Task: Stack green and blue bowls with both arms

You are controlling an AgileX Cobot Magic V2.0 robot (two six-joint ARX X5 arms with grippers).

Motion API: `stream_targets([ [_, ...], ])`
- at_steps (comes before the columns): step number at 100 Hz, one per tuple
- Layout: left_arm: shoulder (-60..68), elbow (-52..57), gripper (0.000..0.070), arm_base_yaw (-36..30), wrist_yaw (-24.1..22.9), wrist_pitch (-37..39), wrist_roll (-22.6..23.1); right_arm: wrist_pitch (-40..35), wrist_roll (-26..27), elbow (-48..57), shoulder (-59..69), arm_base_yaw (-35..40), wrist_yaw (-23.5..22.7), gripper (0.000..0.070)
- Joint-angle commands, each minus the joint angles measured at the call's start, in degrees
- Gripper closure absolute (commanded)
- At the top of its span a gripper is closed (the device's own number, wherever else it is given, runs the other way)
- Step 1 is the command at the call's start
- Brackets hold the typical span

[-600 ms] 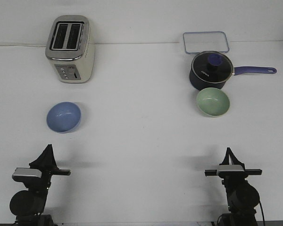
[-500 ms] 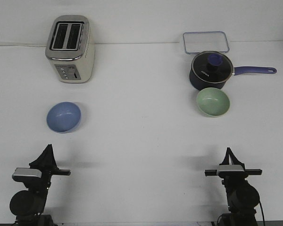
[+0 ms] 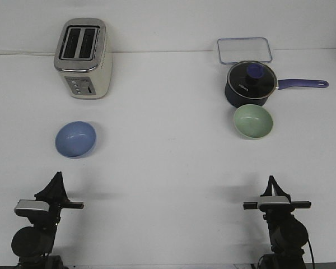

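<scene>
The periwinkle blue bowl sits upright on the white table at the left. The pale green bowl sits upright at the right, just in front of the navy saucepan and close to touching it. My left gripper is at the front left, below the blue bowl and apart from it. My right gripper is at the front right, below the green bowl and apart from it. Both grippers point away from me with their fingers together in a point, holding nothing.
A cream toaster stands at the back left. A dark navy saucepan with a glass lid has its handle pointing right. A clear rectangular container lies behind it by the back edge.
</scene>
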Motion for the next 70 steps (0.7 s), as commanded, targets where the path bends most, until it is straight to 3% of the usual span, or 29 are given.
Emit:
stream_targets([
  [1,-0.04,-1.11,0.0686,0.0,0.26,0.61,-0.39,0.79,0.61,-0.11,-0.11,0.04,0.0,0.0698],
  [35,-0.04,-1.11,0.0686,0.0,0.26,0.63,-0.39,2.36,1.6,-0.11,-0.13,0.04,-0.7,0.0698],
  [59,-0.04,-1.11,0.0685,0.0,0.26,0.61,-0.39,3.76,23.12,-0.09,-0.11,0.04,-1.42,0.0698],
  [70,-0.04,-1.11,0.0685,0.0,0.26,0.63,-0.39,1.88,28.72,1.33,-0.11,0.02,-1.64,0.0698],
])
